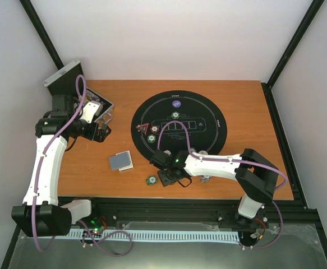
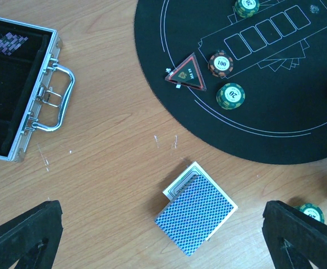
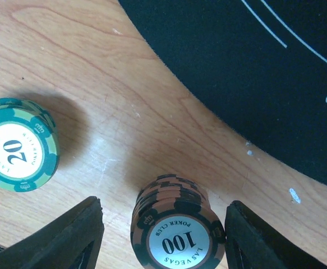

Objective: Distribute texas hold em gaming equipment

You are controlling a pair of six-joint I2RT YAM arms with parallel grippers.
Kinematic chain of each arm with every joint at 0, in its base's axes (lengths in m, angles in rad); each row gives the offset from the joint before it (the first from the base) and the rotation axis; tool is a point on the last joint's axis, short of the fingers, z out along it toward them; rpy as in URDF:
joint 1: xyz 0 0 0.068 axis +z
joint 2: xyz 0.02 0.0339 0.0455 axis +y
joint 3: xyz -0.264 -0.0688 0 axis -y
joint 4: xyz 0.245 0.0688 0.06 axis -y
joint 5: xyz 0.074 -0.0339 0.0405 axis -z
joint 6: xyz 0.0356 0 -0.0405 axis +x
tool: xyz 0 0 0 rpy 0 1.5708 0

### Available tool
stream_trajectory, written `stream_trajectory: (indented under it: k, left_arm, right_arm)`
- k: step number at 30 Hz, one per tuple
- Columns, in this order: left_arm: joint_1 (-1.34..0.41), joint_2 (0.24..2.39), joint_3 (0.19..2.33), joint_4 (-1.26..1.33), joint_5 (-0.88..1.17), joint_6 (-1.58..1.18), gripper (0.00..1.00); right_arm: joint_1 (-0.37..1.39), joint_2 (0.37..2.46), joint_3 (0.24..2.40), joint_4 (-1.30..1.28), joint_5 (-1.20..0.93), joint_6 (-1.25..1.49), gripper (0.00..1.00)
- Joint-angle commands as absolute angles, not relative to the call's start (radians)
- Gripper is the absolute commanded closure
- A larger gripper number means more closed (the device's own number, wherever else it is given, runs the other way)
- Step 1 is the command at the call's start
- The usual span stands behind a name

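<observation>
A blue-backed deck of cards (image 2: 196, 216) lies on the wood, also in the top view (image 1: 120, 161). My left gripper (image 2: 163, 246) is open and empty, above and just beyond the deck. A red triangle marker (image 2: 187, 73), a brown-red 100 chip (image 2: 221, 63) and a green chip (image 2: 230, 96) sit on the black mat (image 2: 264, 129). My right gripper (image 3: 163, 241) is open, its fingers either side of a brown-red 100 chip stack (image 3: 177, 232) with a gap on the left side only. A green 20 chip stack (image 3: 17, 145) stands to its left on the wood.
The open silver case (image 2: 17, 95) with its handle sits at the far left (image 1: 98, 109). A purple button disc (image 1: 175, 102) lies at the mat's far edge. More chips stand near the mat's near rim (image 1: 205, 151).
</observation>
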State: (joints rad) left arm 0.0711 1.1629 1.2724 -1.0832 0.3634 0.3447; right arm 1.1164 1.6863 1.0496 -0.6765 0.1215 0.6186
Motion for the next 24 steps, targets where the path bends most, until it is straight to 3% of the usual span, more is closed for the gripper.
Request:
stream_trajectory:
  k: [1, 24]
  left_arm:
    - [0.077, 1.158, 1.316, -1.098, 0.372, 0.339, 0.00]
    - [0.077, 1.155, 1.315, -1.097, 0.371, 0.339, 0.00]
  right_arm:
    - [1.126, 1.696, 1.033, -0.661, 0.146, 0.629, 0.41]
    - [1.126, 1.672, 1.047, -0.697, 0.180, 0.616, 0.58]
